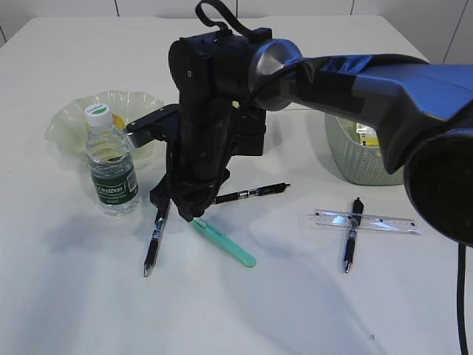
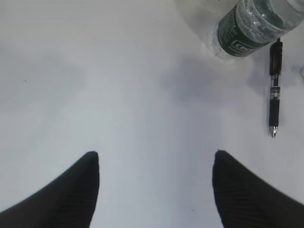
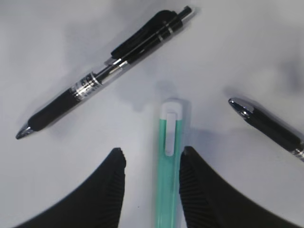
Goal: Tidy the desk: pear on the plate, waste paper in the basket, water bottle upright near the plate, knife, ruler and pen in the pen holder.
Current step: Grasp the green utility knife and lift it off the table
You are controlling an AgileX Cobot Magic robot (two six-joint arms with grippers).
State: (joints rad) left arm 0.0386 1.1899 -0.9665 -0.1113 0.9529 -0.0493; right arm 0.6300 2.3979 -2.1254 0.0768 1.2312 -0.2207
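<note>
the clear plastic water bottle stands upright beside the wavy pale green plate. three black pens and the clear ruler lie loose on the desk. the right gripper straddles the green knife, not yet pinched; the left gripper hangs wide, empty.
</note>
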